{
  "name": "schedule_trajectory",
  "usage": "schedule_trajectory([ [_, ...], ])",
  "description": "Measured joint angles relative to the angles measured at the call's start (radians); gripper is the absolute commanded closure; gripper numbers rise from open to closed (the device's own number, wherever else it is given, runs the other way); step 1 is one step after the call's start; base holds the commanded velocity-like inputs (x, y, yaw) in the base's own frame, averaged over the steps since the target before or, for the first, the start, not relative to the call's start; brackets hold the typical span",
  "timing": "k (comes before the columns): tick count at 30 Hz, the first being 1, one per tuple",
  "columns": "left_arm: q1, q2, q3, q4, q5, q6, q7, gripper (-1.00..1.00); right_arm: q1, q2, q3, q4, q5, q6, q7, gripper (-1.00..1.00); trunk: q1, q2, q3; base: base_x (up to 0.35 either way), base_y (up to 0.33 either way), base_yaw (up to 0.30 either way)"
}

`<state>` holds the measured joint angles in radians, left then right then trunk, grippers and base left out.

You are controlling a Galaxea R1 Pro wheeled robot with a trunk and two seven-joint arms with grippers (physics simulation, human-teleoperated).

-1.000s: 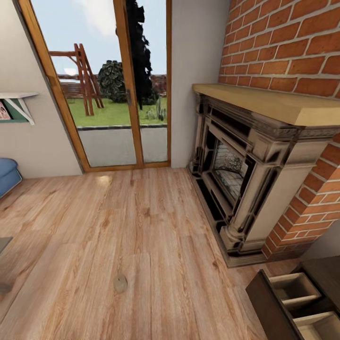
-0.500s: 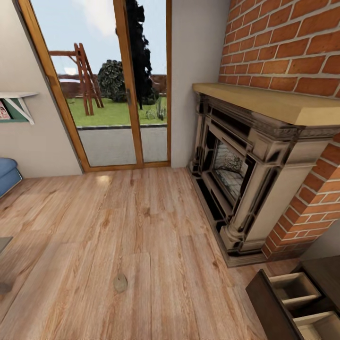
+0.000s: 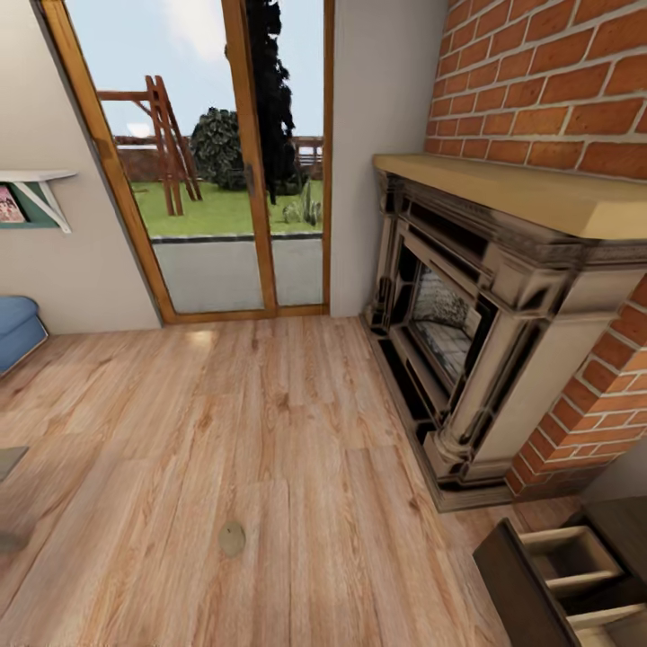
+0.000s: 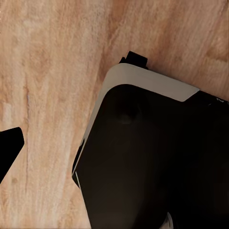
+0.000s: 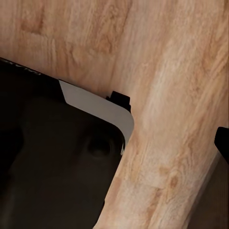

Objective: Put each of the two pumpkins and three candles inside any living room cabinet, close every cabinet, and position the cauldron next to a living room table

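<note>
From the head view we record a plank floor (image 3: 270,467) running to a glazed door (image 3: 234,162) with a lawn and a wooden frame outside. A brick wall (image 3: 557,81) stands at the right, with a fireplace (image 3: 458,332) under a pale mantel (image 3: 530,193). At the lower right corner sits the dark brown cabinet (image 3: 512,584), with two drawers (image 3: 575,557) pulled out; the compartments we can see into hold nothing. A small round tan spot (image 3: 232,537) lies on the floor, well apart from the cabinet; we cannot tell what it is. A blue sofa edge (image 3: 18,328) shows at the left, a wall shelf (image 3: 31,193) above it, and a grey corner (image 3: 9,463) at the left edge, too little of it to identify.

The left wrist view looks down on the robot's black base (image 4: 143,157) with its pale rim, over the same floor; a dark tip (image 4: 8,148) enters at one edge. The right wrist view gives the base (image 5: 52,157) from the other side, and another dark tip (image 5: 222,140) at the edge. We cannot tell whether either pincer is apart or together.
</note>
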<state>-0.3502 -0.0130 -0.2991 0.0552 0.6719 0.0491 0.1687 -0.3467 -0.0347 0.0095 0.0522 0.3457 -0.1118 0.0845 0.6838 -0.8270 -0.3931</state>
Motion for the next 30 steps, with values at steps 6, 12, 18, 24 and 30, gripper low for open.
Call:
schedule_trajectory([
  [6,0.0,0.0,-0.001,0.0,0.0,0.0,0.0,-1.0,0.0,-0.001,0.0,0.0,-0.001,0.0,-0.002,-1.0,0.0,0.0,0.0,0.06,0.0,0.272],
  [12,0.0,0.0,-0.001,0.0,0.0,-0.001,0.0,-1.0,0.0,-0.002,-0.001,-0.001,-0.001,0.0,-0.002,-1.0,0.0,0.0,0.0,0.073,0.0,0.285],
  [18,-0.001,-0.002,-0.003,-0.001,0.001,-0.003,-0.001,-1.0,0.0,-0.008,-0.004,-0.003,0.0,-0.001,-0.002,-1.0,0.0,0.0,0.0,0.1,0.0,0.072],
  [24,-0.022,0.063,0.005,-0.127,0.004,0.009,0.0,-1.0,-0.026,-0.006,-0.005,-0.041,0.0,0.065,-0.02,-1.0,0.0,0.0,0.0,0.008,0.0,0.004],
  [30,-0.086,0.099,0.014,-0.329,0.007,0.248,0.007,-1.0,-0.118,0.016,-0.009,-0.145,-0.032,0.274,-0.085,-1.0,0.0,0.0,0.0,0.0,0.0,0.0],
])
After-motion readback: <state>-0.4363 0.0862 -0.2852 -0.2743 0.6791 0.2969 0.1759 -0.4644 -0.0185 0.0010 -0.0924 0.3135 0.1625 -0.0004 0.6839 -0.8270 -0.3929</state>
